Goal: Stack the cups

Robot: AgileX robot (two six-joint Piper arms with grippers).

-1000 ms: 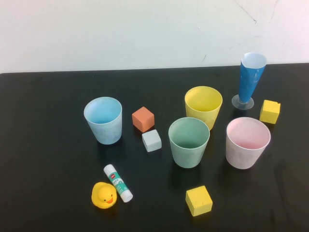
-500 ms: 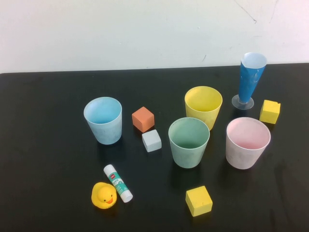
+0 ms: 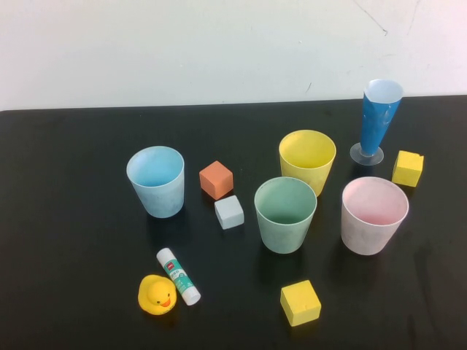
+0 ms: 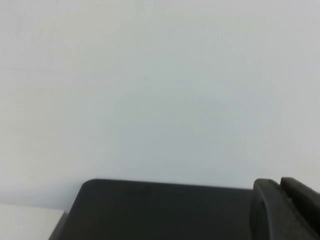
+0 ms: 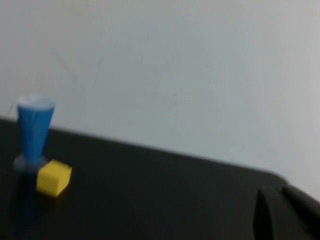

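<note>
Cups (image 3: 285,214) unstacked; left gripper (image 4: 287,210), right gripper (image 5: 285,215) both moving.

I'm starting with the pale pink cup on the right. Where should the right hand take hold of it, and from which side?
Grip the pink cup by its rim, coming straight down from above. It stands upright, mouth open, so one finger can go inside the wall and one outside. The green cup stands apart on its left. Neither hand shows in the high view; a dark part, probably of the right hand, shows in its wrist view.
</note>
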